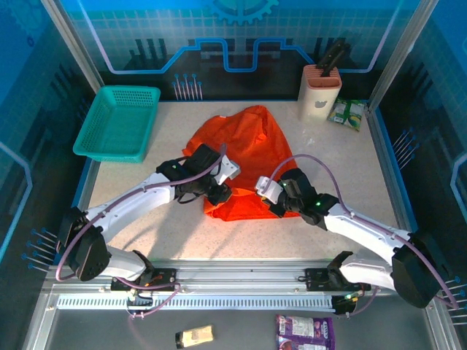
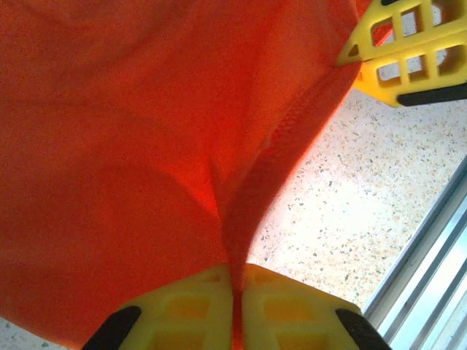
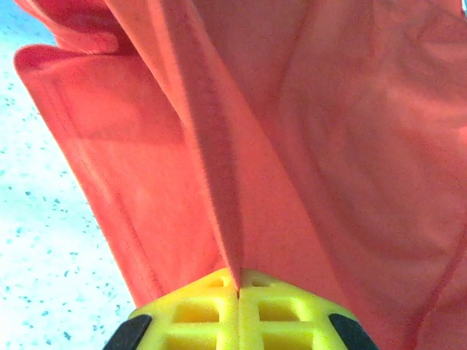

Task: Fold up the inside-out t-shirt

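The t-shirt is bunched up in the middle of the counter. Its long axis runs near-to-far: the wide edge is at the near side and it narrows to a peak toward the far wall.

The left gripper is starting to open on a ridge of orange cloth, with a stitched seam running straight into the jaws. The right gripper is pinched closed on a fold, a hemmed edge seen off to its left.

In the top view both grippers are seen at the t-shirt's near edge, but the jaws can't be made out there; the actual pinch is given by the wrist views. In the left wrist view the right gripper's yellow fingers are caught at upper right, also on the cloth, above speckled counter. A teal basket is parked far left, well apart from the t-shirt.
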### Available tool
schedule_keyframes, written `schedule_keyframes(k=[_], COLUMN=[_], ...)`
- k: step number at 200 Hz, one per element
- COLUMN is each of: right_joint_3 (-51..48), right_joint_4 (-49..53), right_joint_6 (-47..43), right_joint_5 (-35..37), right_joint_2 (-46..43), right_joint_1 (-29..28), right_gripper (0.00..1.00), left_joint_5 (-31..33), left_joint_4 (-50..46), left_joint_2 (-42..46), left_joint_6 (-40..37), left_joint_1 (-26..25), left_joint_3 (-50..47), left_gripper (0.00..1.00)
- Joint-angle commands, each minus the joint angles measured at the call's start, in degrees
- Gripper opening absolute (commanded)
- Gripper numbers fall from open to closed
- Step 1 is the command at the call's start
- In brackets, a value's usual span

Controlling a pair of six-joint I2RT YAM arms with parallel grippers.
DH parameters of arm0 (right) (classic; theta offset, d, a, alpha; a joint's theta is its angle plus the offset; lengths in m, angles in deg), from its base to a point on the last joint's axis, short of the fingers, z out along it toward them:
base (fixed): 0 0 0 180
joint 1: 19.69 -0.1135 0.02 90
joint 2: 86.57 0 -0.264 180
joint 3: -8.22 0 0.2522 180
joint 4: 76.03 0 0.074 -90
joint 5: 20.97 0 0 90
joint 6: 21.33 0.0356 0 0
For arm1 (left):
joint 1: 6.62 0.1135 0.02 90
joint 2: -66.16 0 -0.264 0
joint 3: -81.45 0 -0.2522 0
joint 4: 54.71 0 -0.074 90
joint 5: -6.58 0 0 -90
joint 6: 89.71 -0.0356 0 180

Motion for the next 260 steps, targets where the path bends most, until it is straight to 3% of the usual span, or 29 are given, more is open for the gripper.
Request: schedule_keyframes(k=[1,14,30,62,91,131,158,210,260], right_joint_3=[3.58,3.67,4.89,8.73,10.58,12.39,13.30,14.03,16.06], right_joint_4=[3.91,3.59,4.88,8.38,9.73,11.50,12.32,13.56,13.83], right_joint_6=[1.48,3.63,5.95,9.48,12.06,12.44,12.74,12.81,12.92], right_joint_5=[-6.63,-11.75,-14.49,-15.83,-17.05,-16.39,-15.18,-14.05,-14.40], right_joint_2=[-1.49,-1.38,-1.06,-0.01,0.64,1.33,1.33,2.24,3.00], right_joint_1=[1.78,4.04,5.46,6.57,8.22,9.07,9.72,11.04,11.33], right_gripper=[0.00,0.00,0.00,0.00,0.00,0.00,0.00,0.00,0.00], left_joint_5=[2.92,6.25,10.60,18.73,19.40,24.56,29.25,27.05,27.66], left_joint_4=[2.85,6.93,12.36,19.85,23.03,21.19,19.48,19.68,17.34], left_joint_2=[-0.20,-0.44,-0.62,-2.32,-4.67,-7.99,-7.16,-3.15,-2.40], left_joint_6=[2.83,5.22,7.43,10.71,9.86,9.20,8.62,6.29,4.75], left_joint_1=[-1.07,-3.79,-7.52,-11.77,-13.06,-13.38,-13.33,-13.42,-13.42], left_joint_3=[-2.74,-4.49,-6.10,-6.23,-5.43,-4.12,-4.70,-6.36,-4.82], left_gripper=[0.13,0.31,0.43,0.57,0.66,0.66,0.55,0.35,0.36])
